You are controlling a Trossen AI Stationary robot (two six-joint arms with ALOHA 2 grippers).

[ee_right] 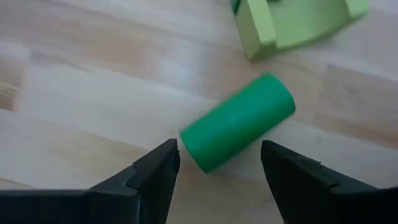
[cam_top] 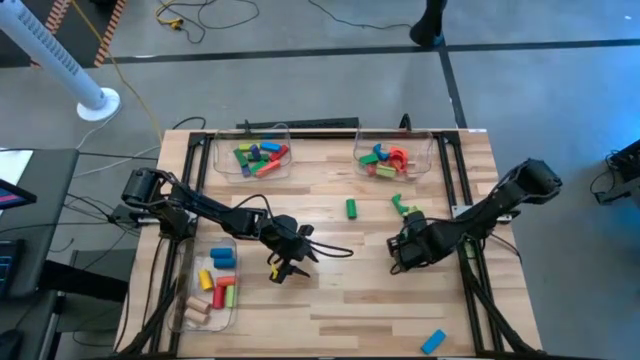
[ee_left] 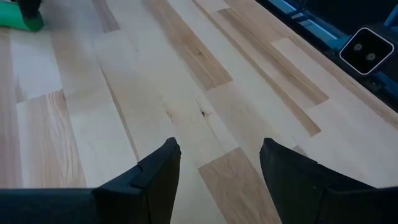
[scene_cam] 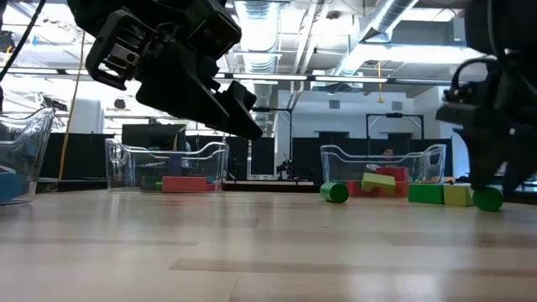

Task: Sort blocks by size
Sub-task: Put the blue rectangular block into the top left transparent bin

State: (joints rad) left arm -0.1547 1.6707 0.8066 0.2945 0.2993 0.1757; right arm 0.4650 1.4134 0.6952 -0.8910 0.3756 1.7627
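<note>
The right end effector (ee_right: 214, 165) is hovering, fingers spread, with a green cylinder (ee_right: 238, 122) lying just ahead (still loose). Next, it needs lowering and closing. The left end effector (ee_left: 217, 168) is waiting spread over bare tabletop (ee_left: 186, 74).

The worktop (cam_top: 330, 300) is showing pale wood planks with darker streaks, and a bright green cylinder (ee_right: 237, 122) is lying beside a light yellow-green arch block (ee_right: 292, 23). A blue block (cam_top: 433, 341) is sitting near the worktop's edge, while the clear bins (cam_top: 252, 160) are holding what looks like red, green, blue and yellow pieces.
</note>
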